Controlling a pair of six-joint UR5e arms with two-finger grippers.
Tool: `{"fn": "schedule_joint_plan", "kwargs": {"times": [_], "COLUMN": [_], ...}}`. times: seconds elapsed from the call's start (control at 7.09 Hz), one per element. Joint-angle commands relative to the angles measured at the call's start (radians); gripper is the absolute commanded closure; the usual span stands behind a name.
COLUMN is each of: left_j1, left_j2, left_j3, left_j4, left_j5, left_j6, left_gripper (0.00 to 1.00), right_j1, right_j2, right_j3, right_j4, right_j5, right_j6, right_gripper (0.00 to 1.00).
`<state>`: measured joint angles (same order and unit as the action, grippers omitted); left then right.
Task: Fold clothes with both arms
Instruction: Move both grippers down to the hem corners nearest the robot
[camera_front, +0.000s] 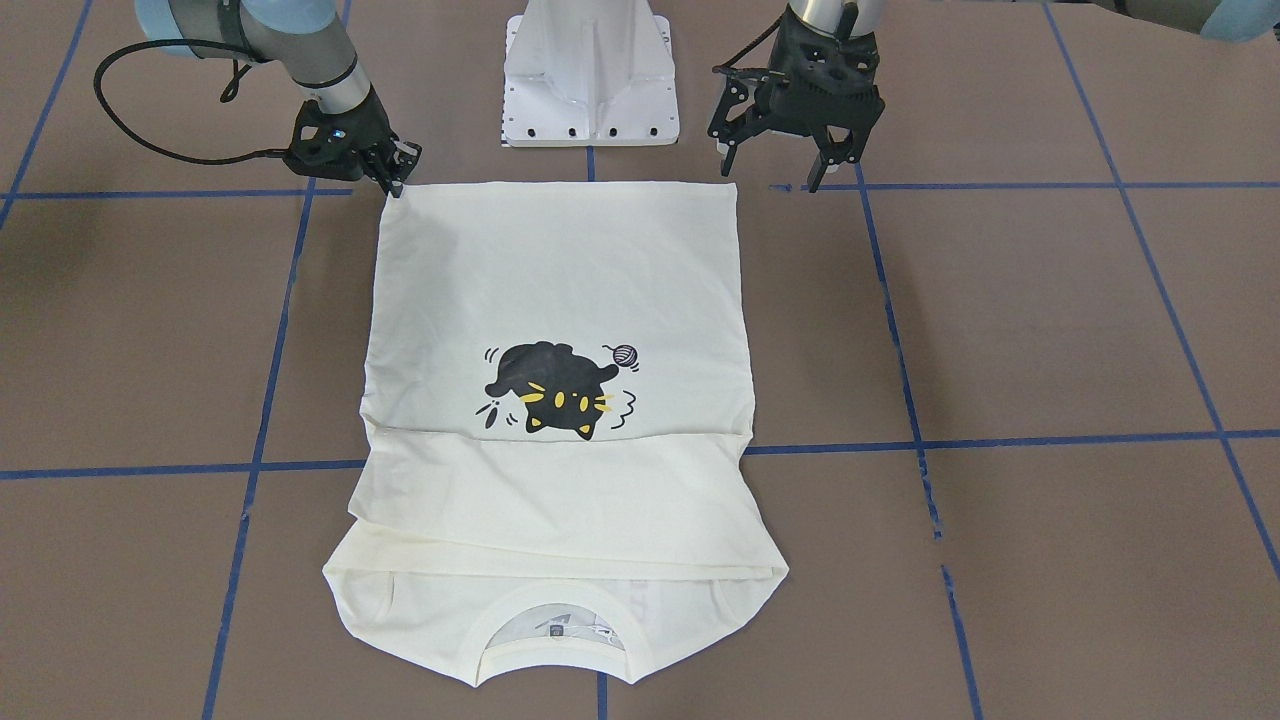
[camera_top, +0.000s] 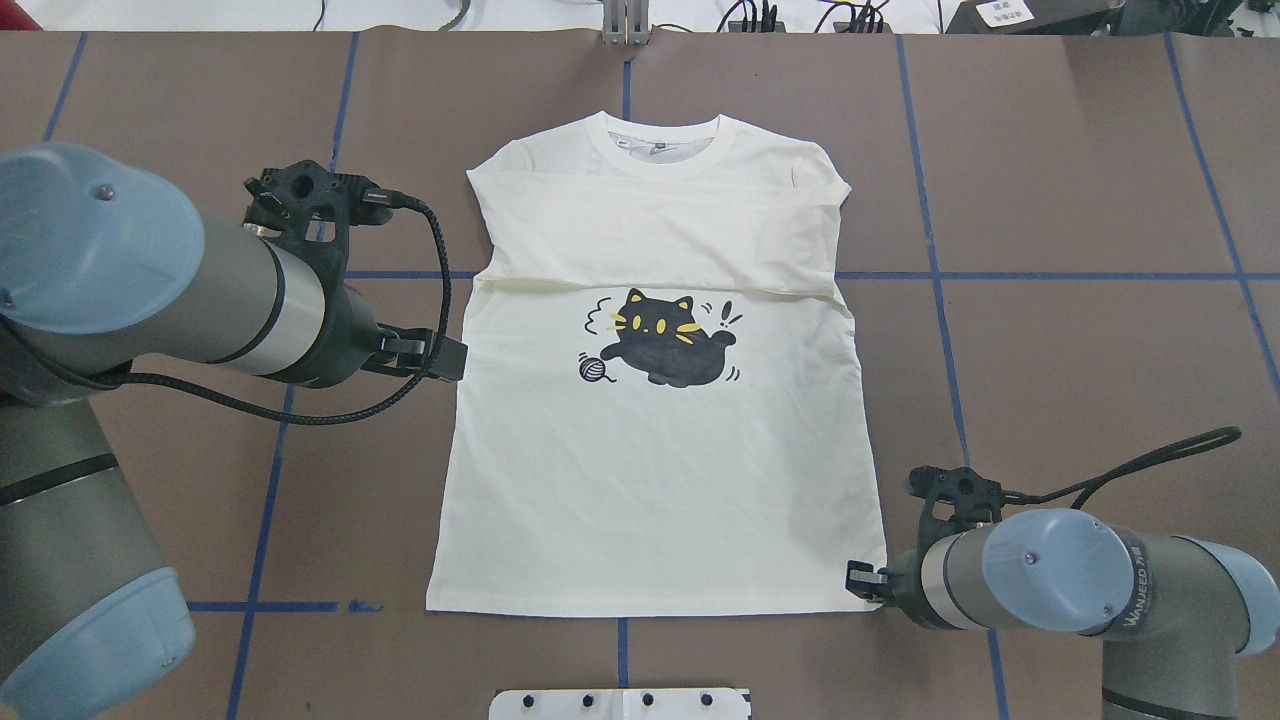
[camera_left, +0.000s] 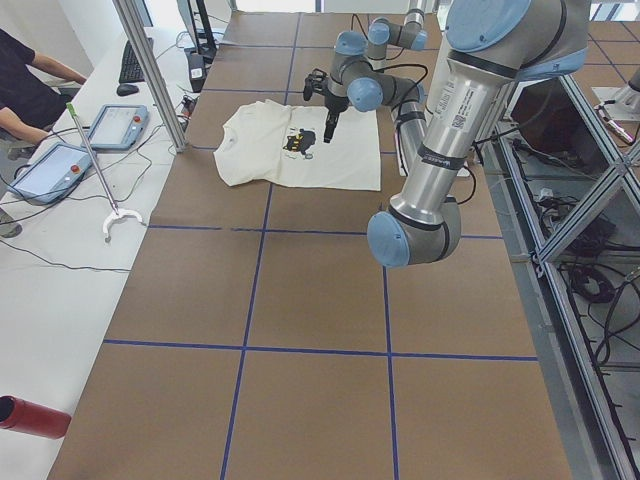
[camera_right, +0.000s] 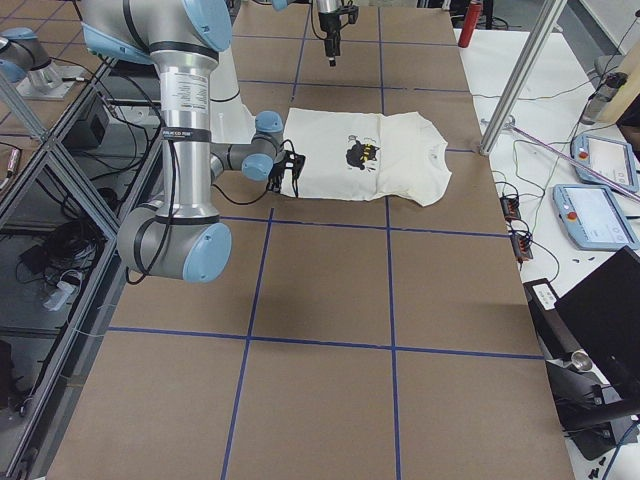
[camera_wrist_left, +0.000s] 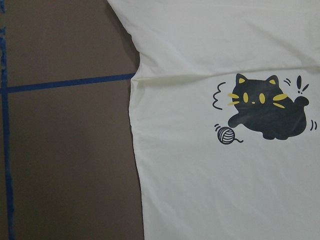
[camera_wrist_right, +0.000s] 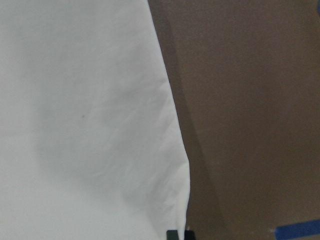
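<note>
The cream long-sleeved T-shirt (camera_front: 560, 280) lies flat on the brown table with the black cat print (camera_top: 660, 340) facing up. Its collar is on the far side from the robot, and its sleeves are folded across the chest. My right gripper (camera_front: 397, 180) is low at the hem corner on my right side (camera_top: 862, 590). Its fingers are pinched together on that corner. The right wrist view shows the shirt's side edge (camera_wrist_right: 170, 130) running down to a fingertip (camera_wrist_right: 174, 235). My left gripper (camera_front: 772, 178) hangs open above the table beside the other hem corner, with nothing in it.
The white pedestal base (camera_front: 590, 70) stands just behind the hem. Blue tape lines (camera_front: 1000, 440) cross the table. In the exterior left view a person (camera_left: 25, 85) sits at a side bench with tablets (camera_left: 55, 170), and a red cylinder (camera_left: 30, 415) lies near the corner.
</note>
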<state>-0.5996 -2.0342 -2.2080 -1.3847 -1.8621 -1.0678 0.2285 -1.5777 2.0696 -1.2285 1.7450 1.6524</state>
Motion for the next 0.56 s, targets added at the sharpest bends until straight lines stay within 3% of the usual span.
{"fn": "schedule_joint_plan", "kwargs": {"times": [0.0,0.14,0.42], "left_j1": [0.023,0.109,0.363], "left_j2": [0.008,0.053,0.071], "left_j3": [0.008,0.014,0.02], "left_j4": [-0.007,-0.011,-0.023], "left_j5": [0.0,0.011,0.148], "left_j6": [-0.158,-0.301,-0.591], "left_gripper": [0.0,0.0,0.01], "right_j1": [0.011,0.02,0.038], "right_j2": [-0.002,-0.005,-0.005], "right_j3": [0.029,0.033,0.05], "right_j4": [0.0,0.0,0.001], "right_j5": [-0.001,-0.002,-0.001], "right_j6": [0.001,0.001,0.0], "right_gripper": [1.0,1.0,1.0]}}
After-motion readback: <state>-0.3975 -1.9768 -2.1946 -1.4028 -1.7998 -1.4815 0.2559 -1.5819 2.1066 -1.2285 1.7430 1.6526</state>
